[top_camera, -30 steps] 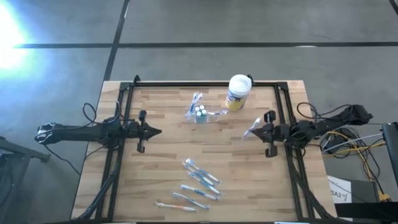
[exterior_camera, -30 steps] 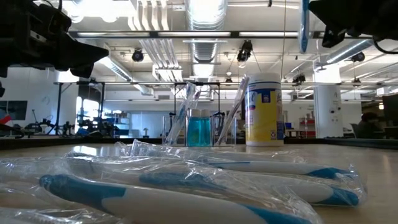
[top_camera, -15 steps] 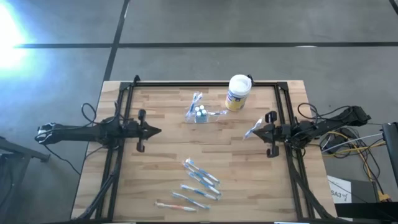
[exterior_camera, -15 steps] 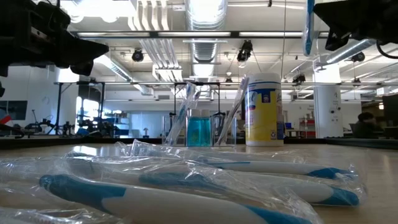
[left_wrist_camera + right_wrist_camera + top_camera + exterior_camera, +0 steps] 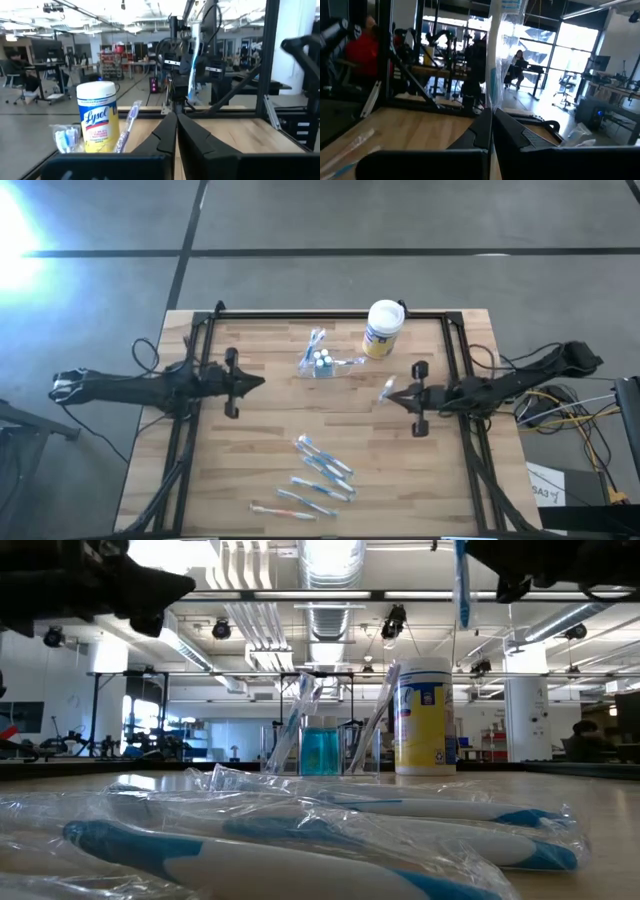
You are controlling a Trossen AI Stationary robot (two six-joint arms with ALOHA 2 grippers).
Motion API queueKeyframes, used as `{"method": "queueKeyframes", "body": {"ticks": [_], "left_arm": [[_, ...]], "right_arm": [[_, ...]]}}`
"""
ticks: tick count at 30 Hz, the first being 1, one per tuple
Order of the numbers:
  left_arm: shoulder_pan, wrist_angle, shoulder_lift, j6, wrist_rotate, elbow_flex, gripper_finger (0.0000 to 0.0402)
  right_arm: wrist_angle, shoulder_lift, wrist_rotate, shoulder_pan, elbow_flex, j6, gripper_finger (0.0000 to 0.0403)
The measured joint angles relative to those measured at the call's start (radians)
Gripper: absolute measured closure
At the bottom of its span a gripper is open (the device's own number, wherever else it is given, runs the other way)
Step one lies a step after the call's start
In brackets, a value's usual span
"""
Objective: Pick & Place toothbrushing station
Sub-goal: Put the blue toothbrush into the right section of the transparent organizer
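On the near part of the bench (image 5: 250,470) lie several wrapped toothbrushes (image 5: 320,475), loose in their clear bags and untouched.

Farther in, the right gripper (image 5: 392,393) has moved inward over the bench since a second ago, toward the middle. Its jaws are pressed together on a wrapped toothbrush (image 5: 461,585), which hangs upright from them, high above the wood. The left gripper (image 5: 258,383) has also come forward a little, and its jaws are almost together with nothing between them, as the left wrist view shows.

I judge that the right arm is carrying this brush toward the middle to hand it to the left gripper, so the placing step has not yet begun.

At the far middle of the bench stands the toothbrushing station (image 5: 321,363), a low clear holder with something blue inside and with a few brushes leaning in it. Just beside it, toward the right arm's side, stands the white canister (image 5: 382,329) with a yellow label. It is taller than the holder and near the path of the right arm, so it could be knocked. The black frame (image 5: 330,314) runs along the far edge behind both.
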Motion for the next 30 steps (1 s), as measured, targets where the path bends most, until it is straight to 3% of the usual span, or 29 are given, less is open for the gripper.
{"method": "queueKeyframes", "body": {"ticks": [9, 15, 19, 23, 27, 30], "left_arm": [[0.0, 0.085, 0.314, 0.035, 0.03, 0.213, 0.0363], [0.0, 0.086, 0.496, 0.102, 0.121, 0.37, 0.0323], [-0.002, 0.113, 0.605, 0.138, 0.209, 0.47, 0.0282], [-0.001, 0.122, 0.722, 0.132, 0.216, 0.561, 0.0249], [0.0, 0.124, 0.829, 0.109, 0.223, 0.637, 0.023], [-0.001, 0.121, 0.883, 0.091, 0.297, 0.681, 0.0222]], "right_arm": [[0.029, 0.31, -0.003, -0.006, 0.175, -0.042, 0.0394], [0.029, 0.448, -0.003, -0.031, 0.259, -0.044, 0.0394], [0.028, 0.507, -0.003, -0.033, 0.3, -0.05, 0.0394], [0.03, 0.538, -0.003, -0.033, 0.329, -0.051, 0.0394], [0.028, 0.542, 0.01, -0.033, 0.331, -0.048, 0.0394], [0.031, 0.532, 0.048, -0.035, 0.325, -0.03, 0.0394]]}}
